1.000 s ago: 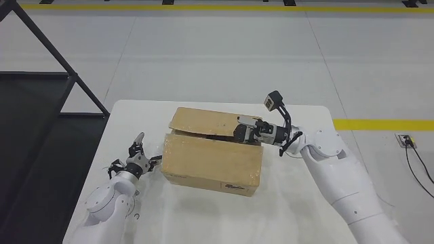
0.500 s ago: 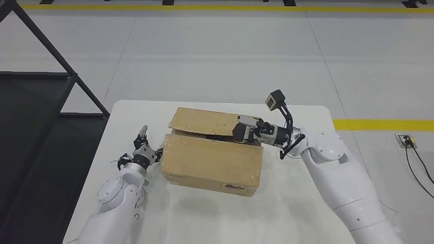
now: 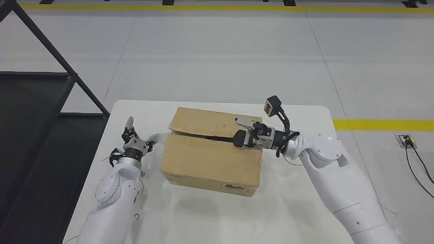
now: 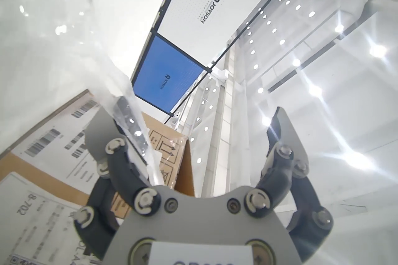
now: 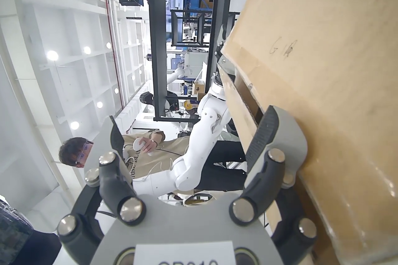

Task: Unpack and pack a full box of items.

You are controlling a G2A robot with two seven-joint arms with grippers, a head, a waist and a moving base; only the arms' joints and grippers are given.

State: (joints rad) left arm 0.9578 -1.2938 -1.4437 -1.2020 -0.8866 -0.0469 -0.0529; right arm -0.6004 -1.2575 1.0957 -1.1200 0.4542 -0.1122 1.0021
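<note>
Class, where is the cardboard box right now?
In the top view, the cardboard box sits in the middle of the table, with the left hand beside one end and the right hand at its top.

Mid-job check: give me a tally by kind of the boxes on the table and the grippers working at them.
Cardboard box: 1
Grippers: 2, the left gripper and the right gripper
Total: 3
</note>
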